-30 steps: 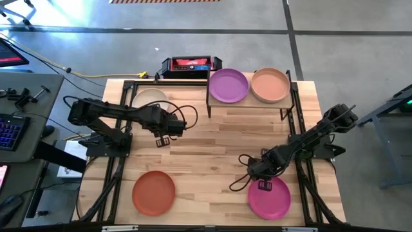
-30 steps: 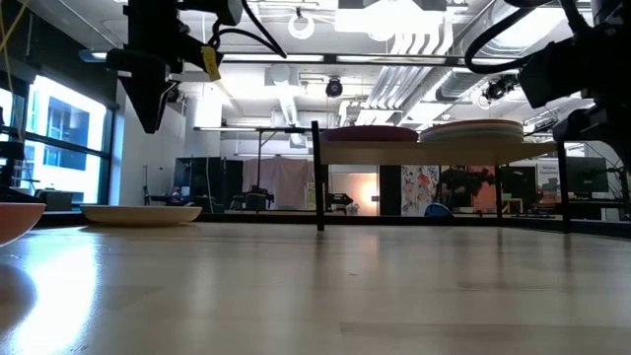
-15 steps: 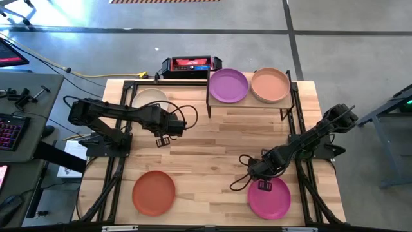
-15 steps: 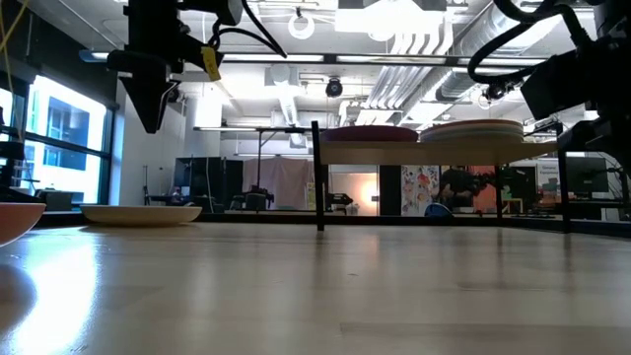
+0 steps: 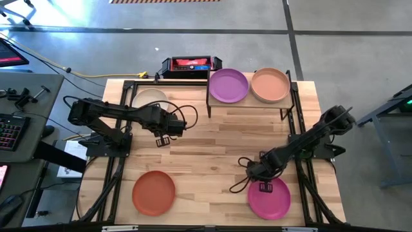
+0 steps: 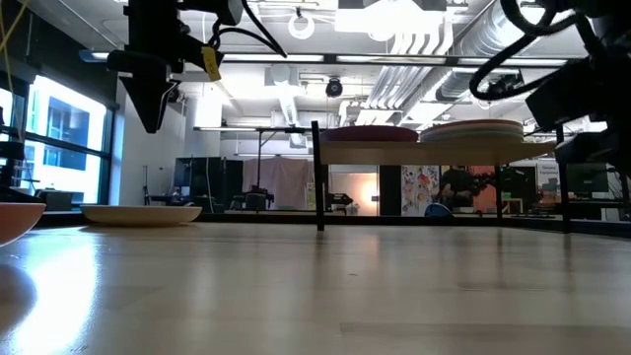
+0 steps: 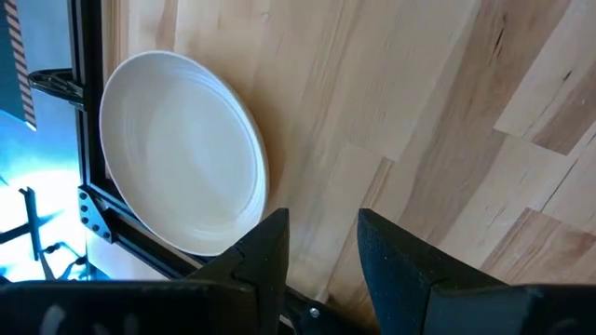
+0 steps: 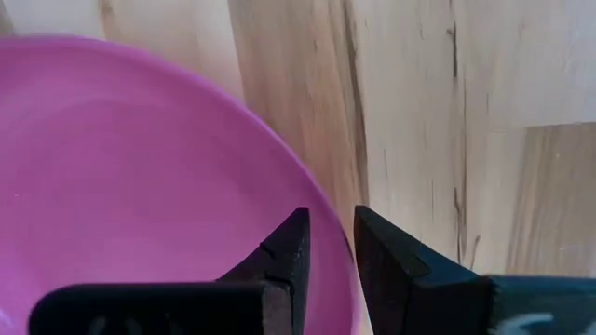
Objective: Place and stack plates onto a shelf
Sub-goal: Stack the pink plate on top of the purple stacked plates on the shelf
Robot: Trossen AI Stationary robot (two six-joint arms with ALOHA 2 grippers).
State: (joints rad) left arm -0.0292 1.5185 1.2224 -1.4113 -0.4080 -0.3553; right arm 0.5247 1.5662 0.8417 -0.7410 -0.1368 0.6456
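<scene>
Over magenta plate (image 8: 140, 186) rim | right gripper (image 8: 328, 244) jaws slightly apart, empty

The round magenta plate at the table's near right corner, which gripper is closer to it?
Right. The right gripper hangs at the magenta plate's rim, fingers straddling the edge. The left gripper hovers far across the table, beside the round cream plate.

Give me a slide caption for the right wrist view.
Right gripper, slightly open, straddles the rim of the magenta plate on the wooden tabletop.
</scene>
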